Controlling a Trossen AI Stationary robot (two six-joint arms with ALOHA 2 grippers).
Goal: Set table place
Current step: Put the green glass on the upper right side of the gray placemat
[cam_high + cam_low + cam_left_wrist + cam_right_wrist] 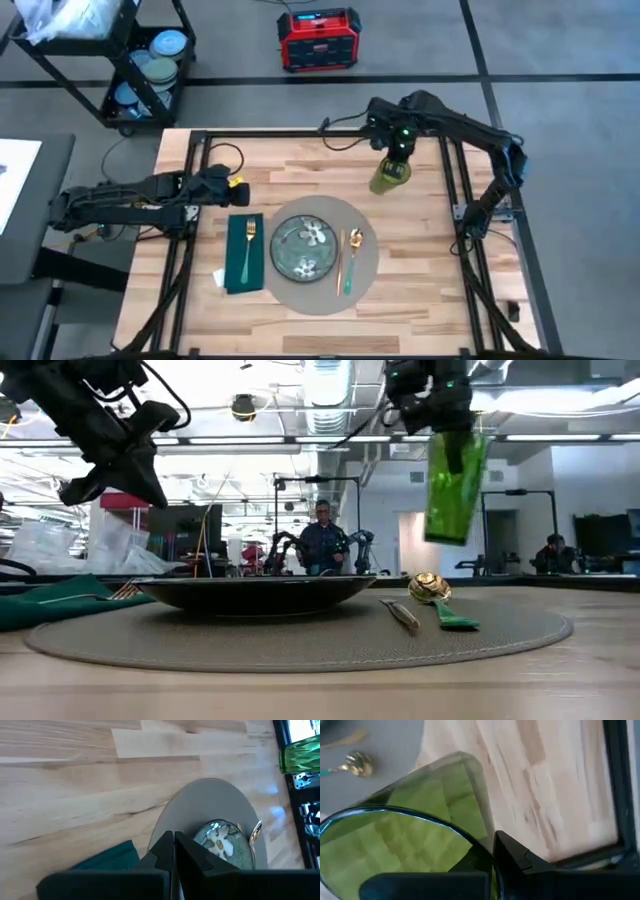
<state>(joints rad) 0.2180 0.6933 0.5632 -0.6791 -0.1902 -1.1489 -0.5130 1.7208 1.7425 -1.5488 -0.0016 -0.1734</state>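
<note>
Right jaws (392,172) grip green glass (389,178) above table (300,160).

Counter (300,160): light butcher-block planks on a black frame. Directly on it: round grey placemat (368,275) at the centre-front, and a dark green napkin (236,262) just beside the mat's left edge. A small white scrap (218,277) sits at the napkin's outer edge. Rear and right portions of the wood are bare.
</note>
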